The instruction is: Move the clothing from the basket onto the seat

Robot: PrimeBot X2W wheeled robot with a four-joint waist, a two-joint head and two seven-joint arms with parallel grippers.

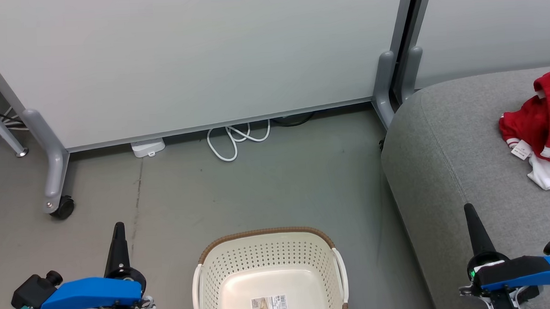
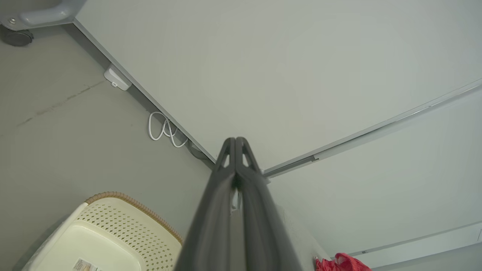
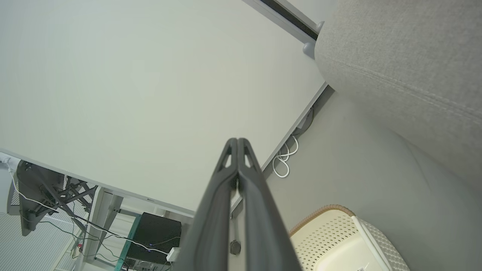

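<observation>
Clothing (image 1: 541, 122), red with white trim, lies heaped on the grey seat (image 1: 444, 157), ahead and right of the nearer right pincer (image 1: 469, 209), which like the left pincer (image 1: 119, 226) is pressed together and empty, while the basket (image 1: 264, 231) between them seems bare.

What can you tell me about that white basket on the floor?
The basket looks like cream-white plastic: a rounded rectangle, walls full of small holes, brown woven-look rim, white side handles. A barcode label sticks to its smooth bottom. It stands upright on the grey floor, apart from the seat to its right. The part in view holds nothing else; its near end is cut off.
</observation>
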